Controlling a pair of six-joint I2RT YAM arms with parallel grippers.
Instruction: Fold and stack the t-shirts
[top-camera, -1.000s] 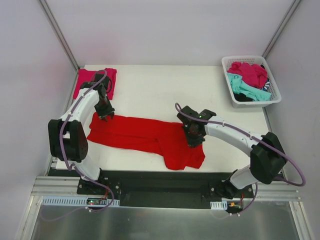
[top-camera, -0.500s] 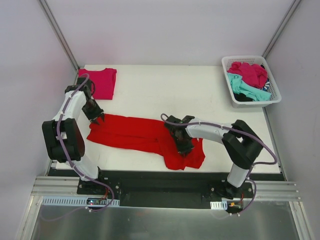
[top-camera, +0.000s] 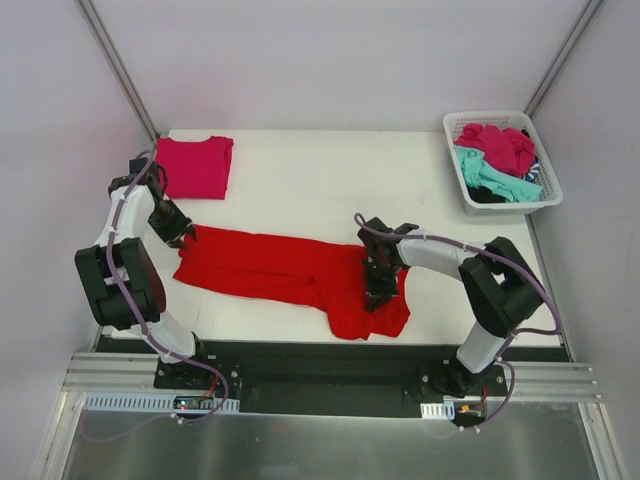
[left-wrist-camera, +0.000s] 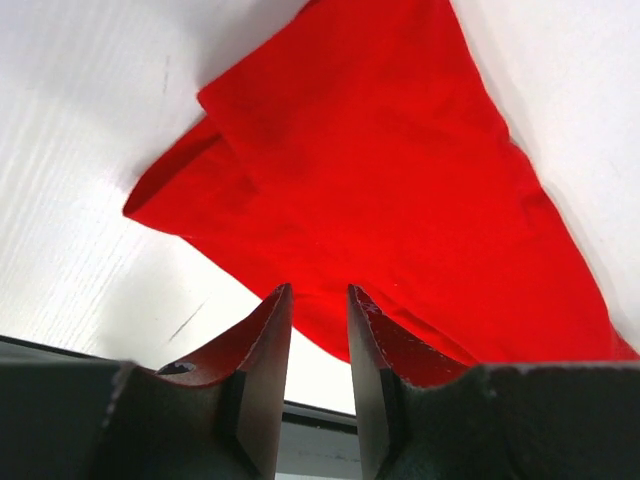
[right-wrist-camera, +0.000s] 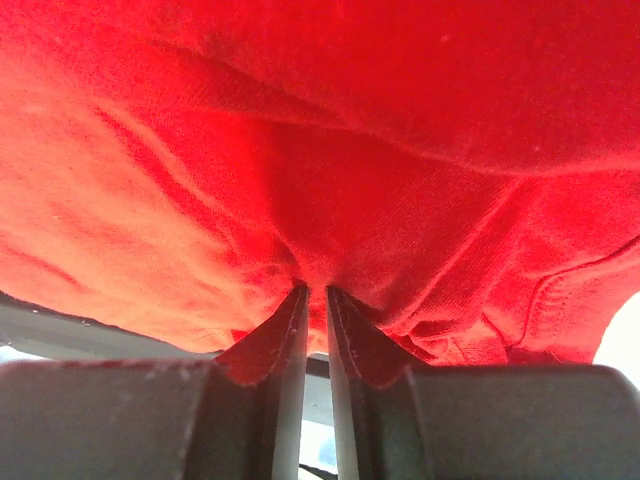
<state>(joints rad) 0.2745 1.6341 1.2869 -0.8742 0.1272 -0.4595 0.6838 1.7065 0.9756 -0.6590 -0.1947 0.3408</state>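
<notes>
A large bright red t-shirt (top-camera: 280, 268) lies spread across the near half of the white table, its right end bunched. My left gripper (top-camera: 178, 236) sits at the shirt's upper left corner. In the left wrist view its jaws (left-wrist-camera: 320, 290) stand slightly open with nothing between them, and the red cloth (left-wrist-camera: 380, 180) lies just beyond the tips. My right gripper (top-camera: 378, 296) presses down into the bunched right part. In the right wrist view its fingertips (right-wrist-camera: 316, 290) are shut and press on the red cloth (right-wrist-camera: 350, 130), holding none. A folded magenta-pink t-shirt (top-camera: 195, 165) lies at the far left corner.
A white lattice basket (top-camera: 455, 125) stands at the far right corner and holds a magenta shirt (top-camera: 500, 145), a teal one (top-camera: 485, 178) and dark cloth. The table's left edge runs close beside my left arm. Bare table lies between the red shirt and the far edge.
My left gripper has slid left along the red shirt's upper edge to its left corner. My right gripper moved left, then back right on the bunched end, and its jaws stayed shut.
</notes>
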